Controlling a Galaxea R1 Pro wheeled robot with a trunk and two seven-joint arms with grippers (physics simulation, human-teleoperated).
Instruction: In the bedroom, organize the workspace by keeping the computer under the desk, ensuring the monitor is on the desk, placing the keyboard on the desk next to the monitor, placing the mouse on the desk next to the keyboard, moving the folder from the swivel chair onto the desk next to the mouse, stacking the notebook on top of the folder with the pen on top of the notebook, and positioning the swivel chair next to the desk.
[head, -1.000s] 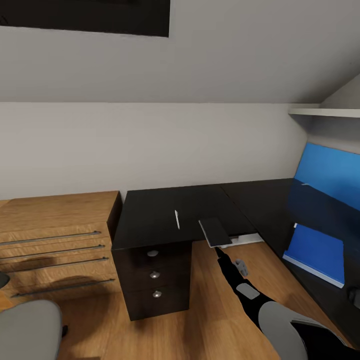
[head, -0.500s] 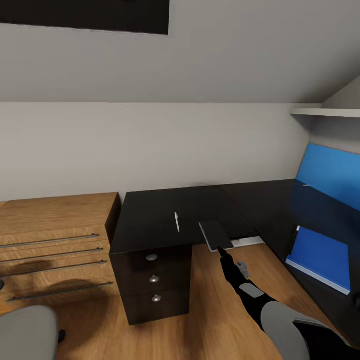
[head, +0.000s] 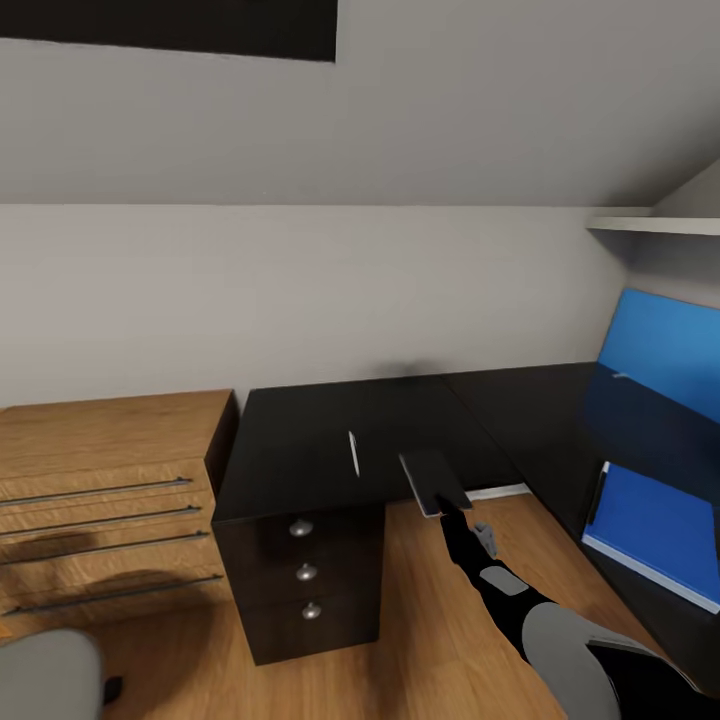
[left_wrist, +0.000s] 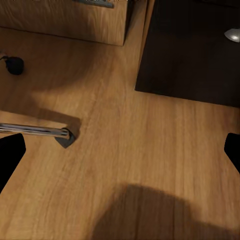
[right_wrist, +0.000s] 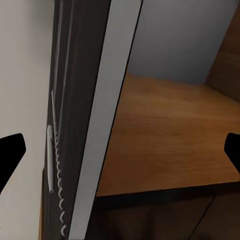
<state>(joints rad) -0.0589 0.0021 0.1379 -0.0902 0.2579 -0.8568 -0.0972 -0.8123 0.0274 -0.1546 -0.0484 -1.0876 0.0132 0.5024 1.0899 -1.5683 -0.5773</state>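
The dark grey notebook (head: 433, 480) lies flat at the front edge of the black desk (head: 300, 440), partly overhanging the floor. My right gripper (head: 447, 516) is at its near edge. The right wrist view has the notebook (right_wrist: 107, 100) edge-on, spiral and white pages showing, between the wide-apart fingertips of the open right gripper (right_wrist: 120, 155). The pale pen (head: 353, 452) rests on the desk just left of the notebook. A blue folder (head: 655, 520) lies on the desk's right wing. The swivel chair's grey seat (head: 40, 675) is at the bottom left. My left gripper (left_wrist: 120, 155) hangs open over the floor.
A light wooden chest of drawers (head: 110, 500) stands left of the desk's black drawer unit (head: 305, 575). A blue wall panel (head: 665, 350) and a white shelf (head: 655, 225) sit at the right. The chair's chrome leg (left_wrist: 35, 131) and a caster (left_wrist: 14, 65) are below my left gripper.
The whole picture has spread slightly outward, so the camera moved. The chair seat shows less at the bottom left. My right gripper stays at the notebook's near edge.
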